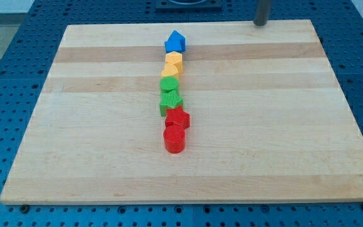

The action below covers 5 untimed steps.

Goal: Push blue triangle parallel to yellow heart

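1. Nearest the view's bottom, a red plastic cylinder (174,139) stands upright on the pale wooden tabletop (74,145), a board of light planks resting on a blue perforated base (5,63).
2. Just above it, touching, lies a red star-shaped block (178,117).
3. Next up the column sits a green star-like block (170,100), pressed against the red star, and above that a rounded green block (169,84) whose exact shape cannot be made out.
4. Farther on come two yellow blocks, close together: the lower one (170,69), partly hidden behind its neighbours, and the upper one (174,59), which looks hexagonal. Which of them is the heart cannot be told from this view.
5. At the far end of the column sit two blue blocks, close together, the farther one peaked like a small house or triangle, the nearer one touching the upper yellow block. They lie near the board's top edge, roughly at the middle of its width.
6. All these blocks form one nearly straight line running from the view's bottom towards its top.
7. Farthest off, at the view's top right, the dark rod comes down to the board's far edge; my tip (260,24) is well apart from the blue blocks, to its right.
8. My gripper shows only as a dark rod, so whether it is open or closed cannot be told.
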### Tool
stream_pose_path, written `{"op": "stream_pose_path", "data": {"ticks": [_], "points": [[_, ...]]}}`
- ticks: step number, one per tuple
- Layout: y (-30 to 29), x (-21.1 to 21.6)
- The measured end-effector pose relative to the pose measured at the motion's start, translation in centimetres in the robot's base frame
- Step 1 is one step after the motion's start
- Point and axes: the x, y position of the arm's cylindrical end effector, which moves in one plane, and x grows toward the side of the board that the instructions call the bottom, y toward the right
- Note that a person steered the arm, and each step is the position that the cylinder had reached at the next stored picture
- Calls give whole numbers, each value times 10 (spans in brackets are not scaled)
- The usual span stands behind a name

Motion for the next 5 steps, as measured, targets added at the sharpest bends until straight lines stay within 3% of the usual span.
{"op": "stream_pose_path", "data": {"ticks": [3, 5], "points": [[-177, 1], [-214, 27]]}}
